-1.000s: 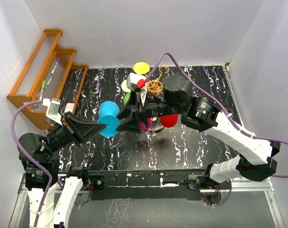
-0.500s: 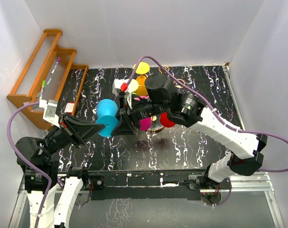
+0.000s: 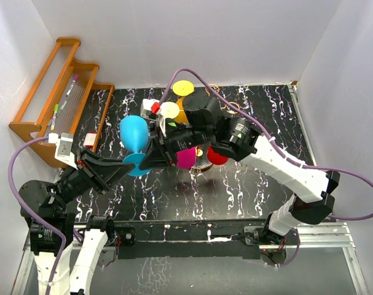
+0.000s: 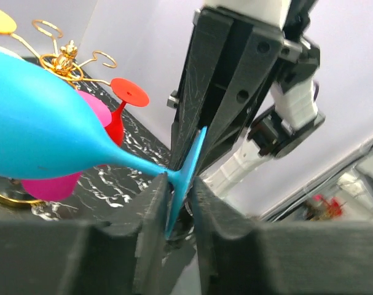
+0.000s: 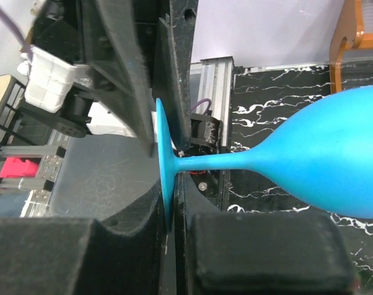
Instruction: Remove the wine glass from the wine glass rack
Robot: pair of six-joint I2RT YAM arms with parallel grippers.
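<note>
The blue wine glass (image 3: 133, 133) is off the rack and held in the air, its bowl pointing away and its foot (image 3: 137, 165) low. My left gripper (image 3: 130, 161) is opening around the foot (image 4: 185, 165), which sits slightly tilted between its fingers. My right gripper (image 3: 150, 157) is shut tight on the same foot (image 5: 165, 166) from the other side. The gold wine glass rack (image 4: 66, 57) stands behind, mostly hidden under my right arm in the top view. It still holds a magenta glass (image 3: 186, 158), a red glass (image 3: 218, 157) and a yellow one (image 3: 183, 88).
A stepped wooden shelf (image 3: 57, 92) stands at the back left against the wall. White walls close in the left, back and right sides. The rack's ring base (image 4: 5, 198) rests on the black marbled table (image 3: 235, 190).
My right gripper has reached left and closed on the blue glass's foot. The glass has tipped so its bowl swung up and away. My left gripper has begun to open.
</note>
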